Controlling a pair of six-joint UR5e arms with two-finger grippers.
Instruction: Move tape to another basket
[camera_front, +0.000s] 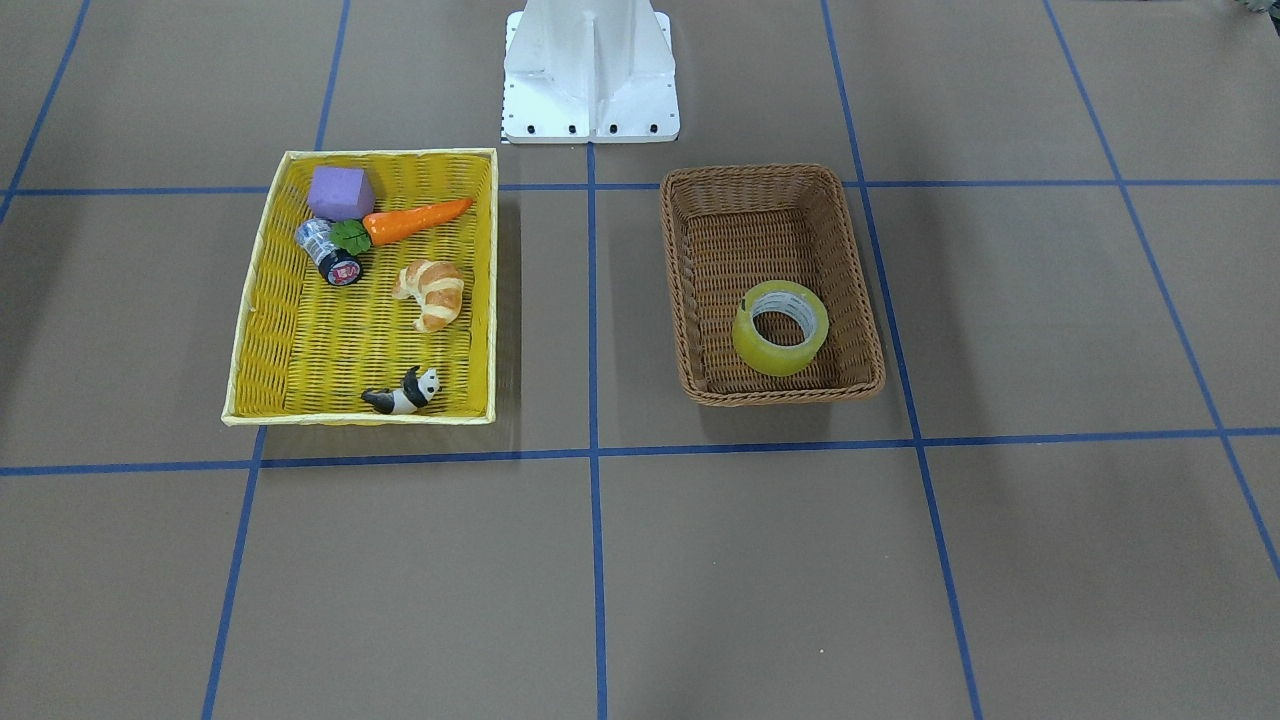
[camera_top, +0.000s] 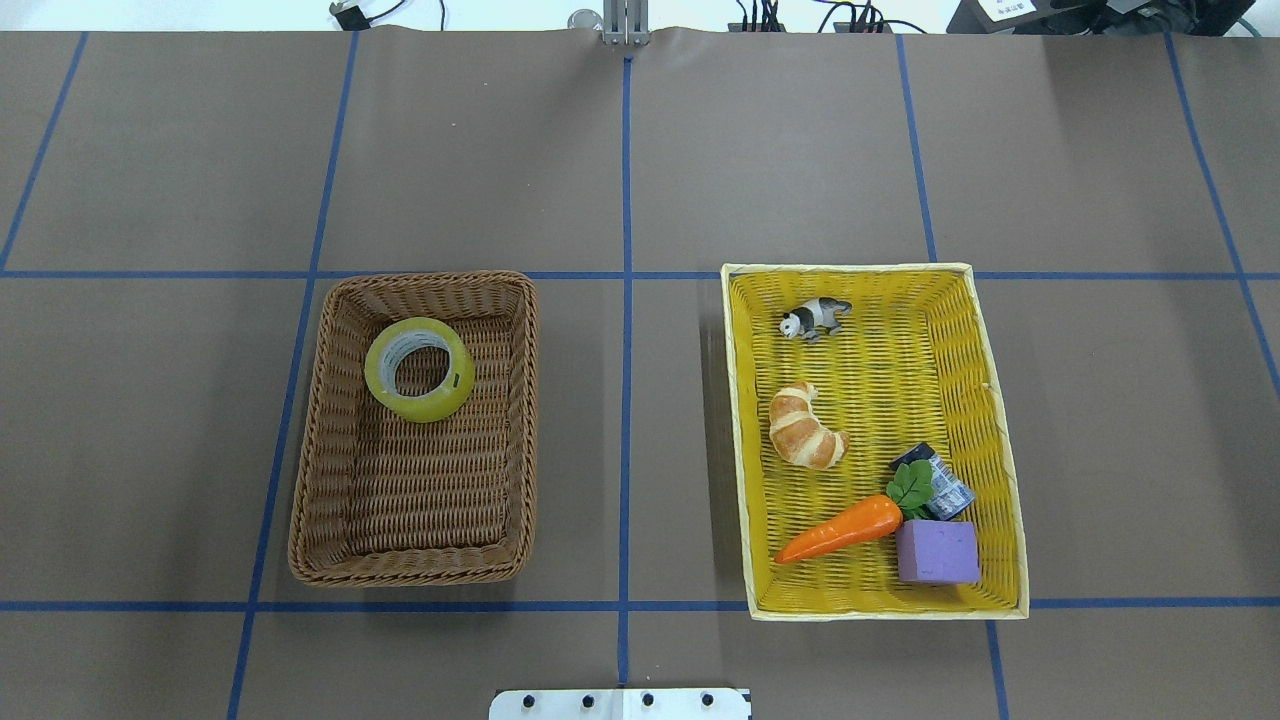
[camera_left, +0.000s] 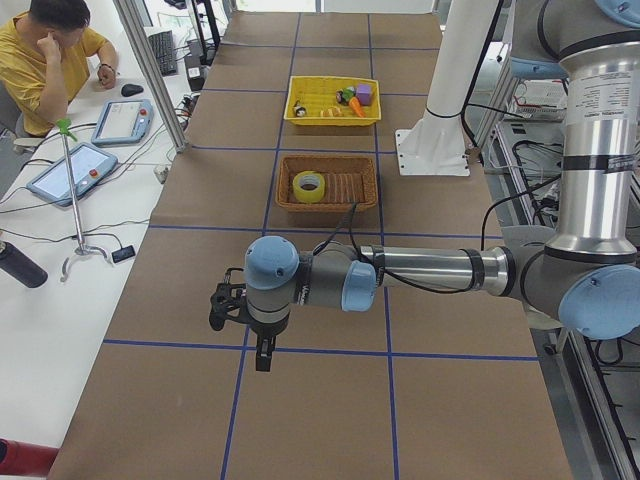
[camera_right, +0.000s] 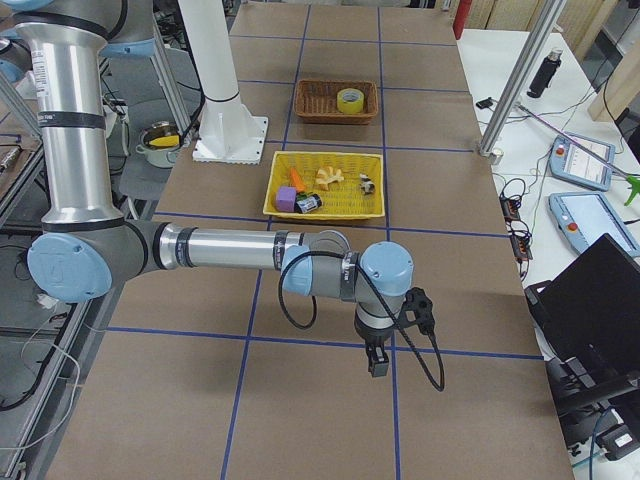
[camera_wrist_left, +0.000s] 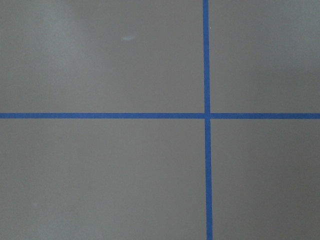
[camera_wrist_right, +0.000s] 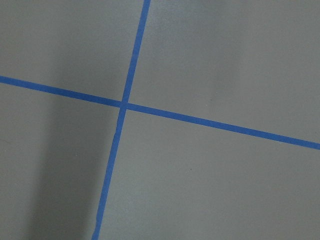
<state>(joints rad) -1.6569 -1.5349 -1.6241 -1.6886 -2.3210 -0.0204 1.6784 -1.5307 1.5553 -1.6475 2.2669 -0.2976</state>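
Observation:
The tape (camera_front: 770, 352), a yellowish roll with a grey-white core, lies flat inside the brown wicker basket (camera_front: 770, 392), at the end far from the robot's base. It also shows in the overhead view (camera_top: 425, 405) in the basket (camera_top: 410, 572). My left gripper (camera_left: 262, 355) hangs over bare table far from the basket, seen only in the exterior left view. My right gripper (camera_right: 378, 362) hangs over bare table past the yellow tray, seen only in the exterior right view. I cannot tell whether either is open or shut. Both wrist views show only table and blue lines.
A yellow woven tray (camera_top: 880, 608) holds a panda figure (camera_top: 815, 317), a croissant (camera_top: 805, 428), a carrot (camera_top: 840, 528), a purple block (camera_top: 935, 551) and a small clear cylinder with a black-and-red cap (camera_front: 330, 253). The white robot base (camera_front: 590, 70) stands between the containers.

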